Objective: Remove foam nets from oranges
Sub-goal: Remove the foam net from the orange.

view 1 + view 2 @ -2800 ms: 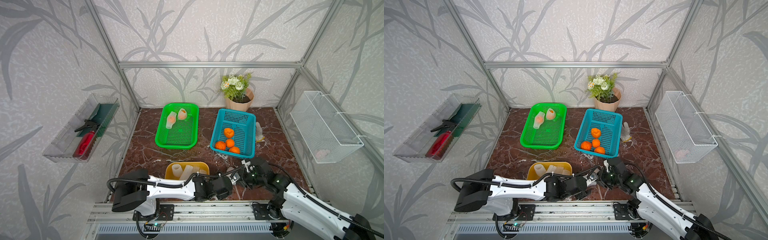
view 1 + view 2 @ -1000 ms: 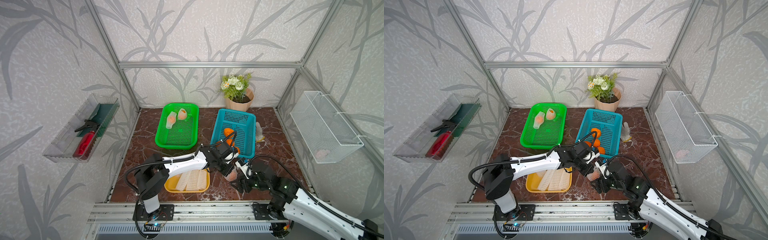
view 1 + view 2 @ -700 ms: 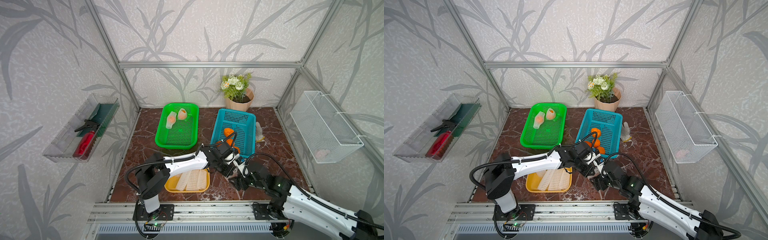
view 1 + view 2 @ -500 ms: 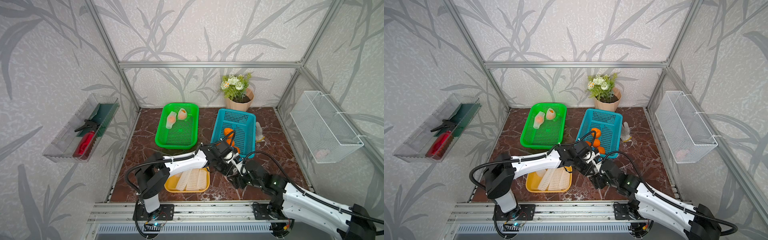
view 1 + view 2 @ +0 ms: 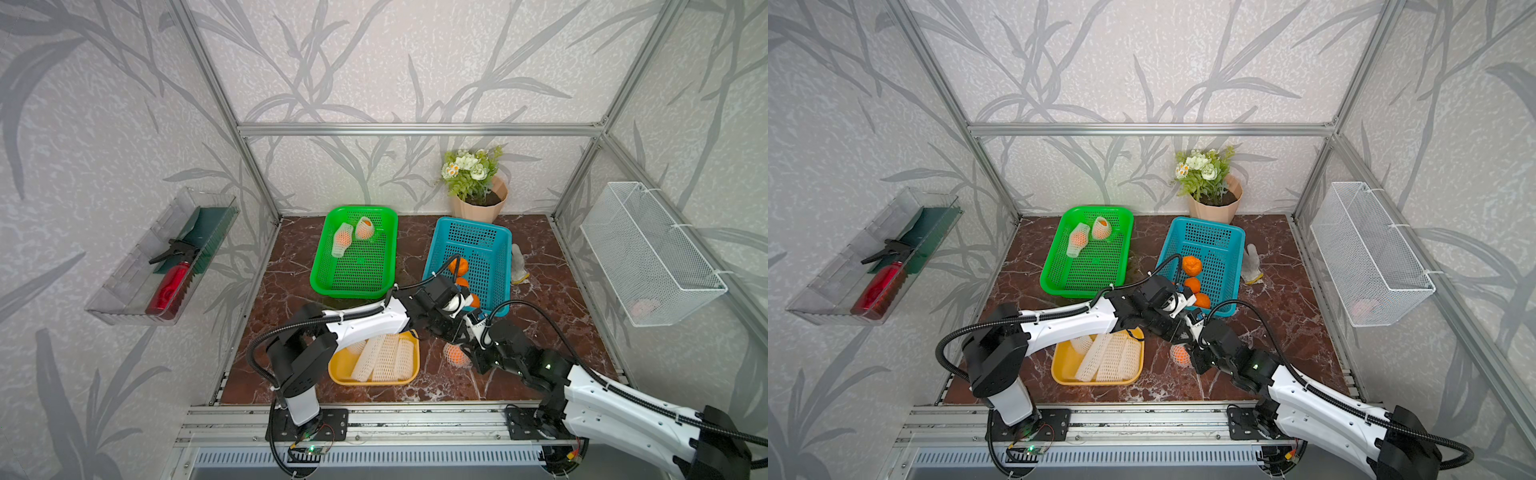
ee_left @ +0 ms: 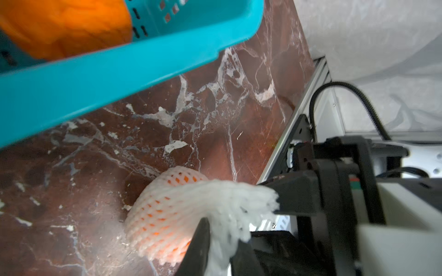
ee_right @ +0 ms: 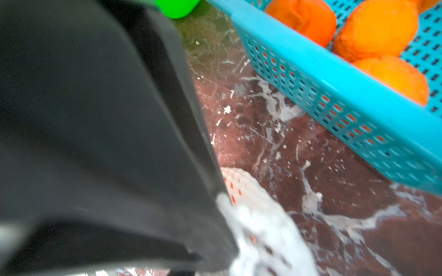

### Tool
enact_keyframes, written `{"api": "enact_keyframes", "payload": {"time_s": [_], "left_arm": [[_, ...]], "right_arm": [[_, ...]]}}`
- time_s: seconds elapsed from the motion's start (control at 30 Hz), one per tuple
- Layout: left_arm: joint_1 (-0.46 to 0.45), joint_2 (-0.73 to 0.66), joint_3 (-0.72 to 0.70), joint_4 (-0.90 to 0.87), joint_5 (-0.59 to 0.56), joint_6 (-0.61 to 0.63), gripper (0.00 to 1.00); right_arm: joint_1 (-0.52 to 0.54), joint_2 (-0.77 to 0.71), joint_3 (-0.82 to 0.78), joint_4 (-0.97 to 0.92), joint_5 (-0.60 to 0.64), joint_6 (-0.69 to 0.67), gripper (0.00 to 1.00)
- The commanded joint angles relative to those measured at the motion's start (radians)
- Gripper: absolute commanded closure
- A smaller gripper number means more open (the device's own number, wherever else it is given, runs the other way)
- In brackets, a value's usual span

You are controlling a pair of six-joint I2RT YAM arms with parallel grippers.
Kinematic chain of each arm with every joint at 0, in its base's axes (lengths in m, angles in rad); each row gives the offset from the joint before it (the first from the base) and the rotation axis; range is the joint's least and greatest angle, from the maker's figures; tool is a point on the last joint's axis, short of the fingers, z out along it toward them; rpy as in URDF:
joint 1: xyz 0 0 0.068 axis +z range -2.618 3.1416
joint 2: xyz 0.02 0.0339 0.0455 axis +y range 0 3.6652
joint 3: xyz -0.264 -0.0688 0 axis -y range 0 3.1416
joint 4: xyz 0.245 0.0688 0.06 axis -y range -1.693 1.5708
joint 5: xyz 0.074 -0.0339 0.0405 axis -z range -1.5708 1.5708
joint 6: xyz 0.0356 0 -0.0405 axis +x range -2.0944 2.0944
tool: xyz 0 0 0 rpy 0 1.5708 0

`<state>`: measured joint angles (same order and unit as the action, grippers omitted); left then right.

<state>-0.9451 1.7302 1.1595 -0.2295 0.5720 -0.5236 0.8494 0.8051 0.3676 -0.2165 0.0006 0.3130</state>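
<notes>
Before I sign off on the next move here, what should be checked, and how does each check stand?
1. The netted orange is out of both baskets, between the yellow tray and the blue basket: ok.
2. The foam net has its free end bunched toward the hands: ok.
3. The right hand grips that end: cannot tell; one finger sits against it in the left wrist view.
4. The left hand is clear of the net: no; its fingers are closed on the bunched end in the left wrist view.
5. The blue basket has room for another fruit: ok; four bare oranges lie along it, with open space beside them.
</notes>
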Motion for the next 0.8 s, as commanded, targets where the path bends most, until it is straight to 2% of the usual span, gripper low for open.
{"api": "enact_keyframes", "payload": {"time_s": [0.0,0.07,0.17,0.47,0.63,0.77], "left_arm": [[0.021,-0.084,-0.052,0.185,0.045,-0.11,0.59],[0.035,-0.127,-0.076,0.214,0.009,-0.121,0.5],[0.04,-0.202,-0.107,0.211,-0.075,-0.097,0.43],[0.042,-0.464,-0.278,0.221,-0.347,-0.058,0.37],[0.042,-0.58,-0.322,0.159,-0.402,-0.009,0.37],[0.04,-0.662,-0.366,0.137,-0.39,0.039,0.37]], "right_arm": [[0.004,-0.026,-0.008,0.023,0.013,0.002,0.79],[0.003,-0.038,-0.004,0.005,0.025,0.019,0.81],[0.002,-0.06,0.007,-0.008,0.036,0.045,0.82],[-0.043,-0.064,0.1,-0.068,0.022,0.111,0.87],[-0.07,-0.05,0.177,-0.085,-0.029,0.136,0.87],[-0.078,-0.034,0.263,-0.098,-0.116,0.156,0.84]]}}
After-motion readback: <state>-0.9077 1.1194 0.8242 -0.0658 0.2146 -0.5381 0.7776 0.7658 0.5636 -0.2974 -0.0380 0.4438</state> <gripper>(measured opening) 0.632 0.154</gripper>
